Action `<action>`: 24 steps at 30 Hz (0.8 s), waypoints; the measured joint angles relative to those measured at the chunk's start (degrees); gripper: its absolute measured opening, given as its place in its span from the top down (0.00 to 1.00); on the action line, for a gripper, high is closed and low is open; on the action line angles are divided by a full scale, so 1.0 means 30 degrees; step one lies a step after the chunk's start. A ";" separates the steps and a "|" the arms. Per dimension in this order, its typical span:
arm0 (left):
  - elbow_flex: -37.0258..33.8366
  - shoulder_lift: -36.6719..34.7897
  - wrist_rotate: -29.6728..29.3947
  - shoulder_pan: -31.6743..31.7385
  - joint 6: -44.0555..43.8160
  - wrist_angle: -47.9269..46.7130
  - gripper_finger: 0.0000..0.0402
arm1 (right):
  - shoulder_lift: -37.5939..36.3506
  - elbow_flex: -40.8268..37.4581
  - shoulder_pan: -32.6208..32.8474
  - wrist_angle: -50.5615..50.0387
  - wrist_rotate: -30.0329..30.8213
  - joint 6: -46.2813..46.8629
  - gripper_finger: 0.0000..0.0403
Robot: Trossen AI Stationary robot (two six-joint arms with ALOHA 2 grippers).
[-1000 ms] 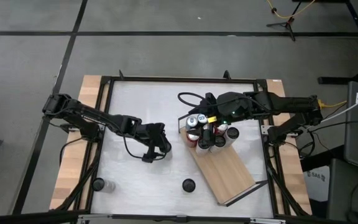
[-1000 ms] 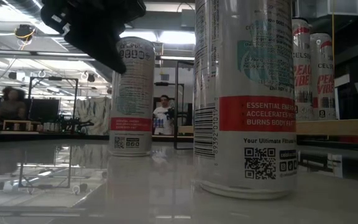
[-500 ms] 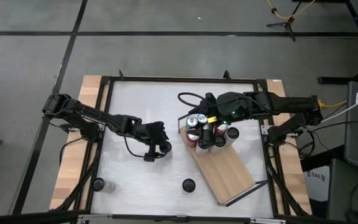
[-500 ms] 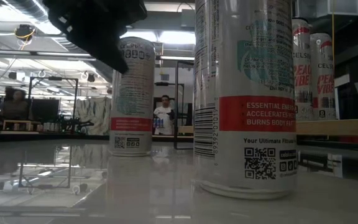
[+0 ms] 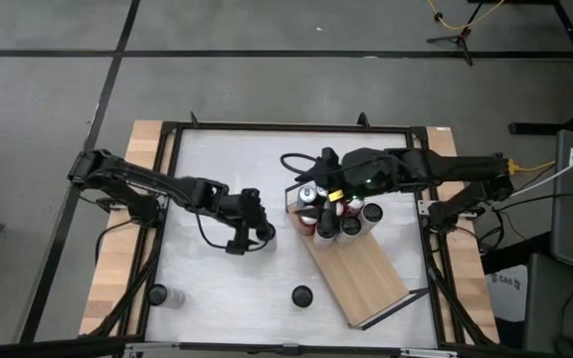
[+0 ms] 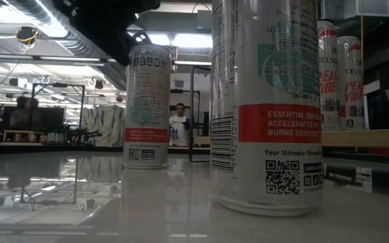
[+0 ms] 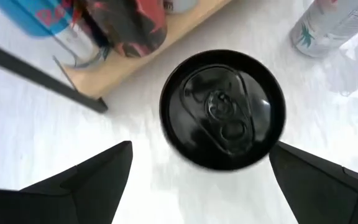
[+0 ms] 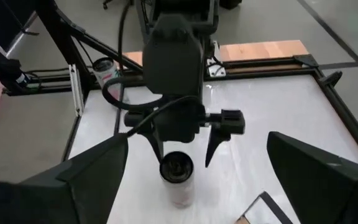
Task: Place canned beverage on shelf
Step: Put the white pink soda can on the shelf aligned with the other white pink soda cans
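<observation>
A canned beverage with a black top (image 7: 222, 109) stands upright on the white table, left of the shelf. My left gripper (image 5: 252, 229) hangs just above it, open, with one finger on either side of the can top (image 8: 176, 168) and clear of it. In the low view this can (image 6: 147, 104) stands under the dark gripper (image 6: 107, 30). The shelf (image 5: 366, 273) is a light-wood board lying slantwise at the right, with several cans (image 5: 334, 217) on its far end. My right gripper (image 5: 318, 189) hovers over those cans, open, with nothing between its fingers.
A black-topped can (image 5: 301, 295) stands near the front edge, large in the low view (image 6: 265, 101). Another can (image 5: 157, 294) stands at the front left corner. The near half of the shelf board is bare. A black frame (image 5: 167, 129) rims the table.
My left gripper has risen a little from the black-topped can, which stays upright on the table. In the low view its dark fingers now hang higher against the can's top than a second ago.
</observation>
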 joint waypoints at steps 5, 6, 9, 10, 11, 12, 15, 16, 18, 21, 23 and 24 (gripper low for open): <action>0.1529 -0.0007 -0.0044 -0.0066 -0.1476 -0.2897 0.08 | 0.0883 0.0000 0.0000 -0.0047 -0.0014 -0.0211 0.07; 0.1826 -0.0007 -0.0057 -0.0066 -0.1939 -0.3513 0.08 | 0.1037 0.0000 0.0000 -0.0047 -0.0055 -0.0497 0.07; 0.2690 -0.0150 0.0038 -0.0087 -0.3649 -0.5132 0.08 | 0.1537 0.0000 -0.0011 -0.0065 -0.0324 -0.1520 0.07; 0.2933 -0.0179 0.0147 -0.0099 -0.4279 -0.5452 0.08 | 0.1694 0.0000 -0.0015 -0.0073 -0.0350 -0.1919 0.07; 0.3160 -0.0207 0.0286 -0.0152 -0.5057 -0.5801 0.08 | 0.1848 0.0000 -0.0017 -0.0047 -0.0350 -0.2348 0.07; 0.3329 -0.0219 0.0409 -0.0218 -0.5934 -0.6181 0.08 | 0.1939 -0.0007 -0.0022 -0.0069 -0.0343 -0.2837 0.07; 0.3607 -0.0254 0.0539 -0.0583 -0.9197 -0.6391 0.08 | 0.2289 -0.0007 -0.0029 -0.0050 0.0045 -0.4501 0.07; 0.3615 -0.0255 0.0554 -0.0738 -1.0341 -0.6403 0.08 | 0.2453 -0.0007 -0.0024 -0.0065 0.0308 -0.4959 0.07; 0.3601 -0.0248 0.0547 -0.1125 -1.2196 -0.6637 0.08 | 0.2702 -0.0007 -0.0029 -0.0087 0.0736 -0.5637 0.07; 0.3601 -0.0248 0.0635 -0.1711 -1.4240 -0.7056 0.08 | 0.3058 -0.0007 -0.0029 -0.0088 0.1300 -0.6275 0.07; 0.3601 -0.0248 0.0634 -0.2164 -1.5352 -0.7238 0.08 | 0.3278 -0.0007 -0.0029 -0.0090 0.1751 -0.6855 0.07; 0.3601 -0.0248 0.0627 -0.2426 -1.5813 -0.7303 0.08 | 0.3413 -0.0007 -0.0029 -0.0072 0.1902 -0.7071 0.07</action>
